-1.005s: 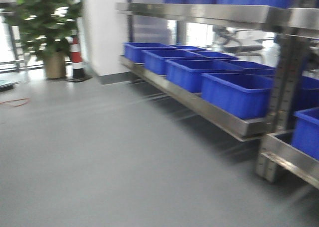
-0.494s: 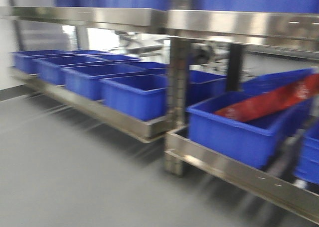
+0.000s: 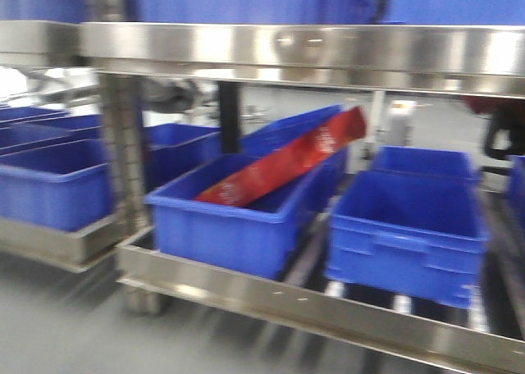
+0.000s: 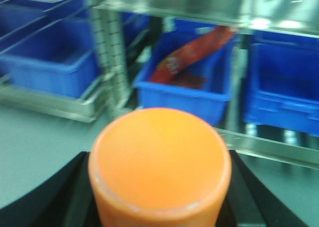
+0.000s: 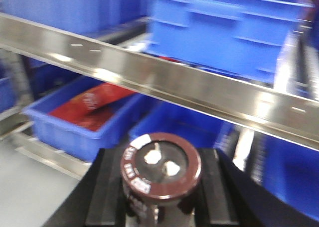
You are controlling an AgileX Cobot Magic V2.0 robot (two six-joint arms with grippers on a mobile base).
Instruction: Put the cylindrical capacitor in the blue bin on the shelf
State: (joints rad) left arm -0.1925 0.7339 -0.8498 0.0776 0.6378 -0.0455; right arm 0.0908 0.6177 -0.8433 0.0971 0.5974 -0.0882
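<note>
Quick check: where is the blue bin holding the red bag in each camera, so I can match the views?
Exterior front-facing: blue bin left of centre, lower tier.
Left wrist: blue bin at centre, above the orange cylinder.
Right wrist: blue bin lower left, beyond the cylindrical capacitor.
Shared landmark: the red bag leaning in it.

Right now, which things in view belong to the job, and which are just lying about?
Job: capacitor, held in right gripper; shelf; blue bins.
Lying about: orange cylinder, held in left gripper; red packet, leaning in one bin.
</note>
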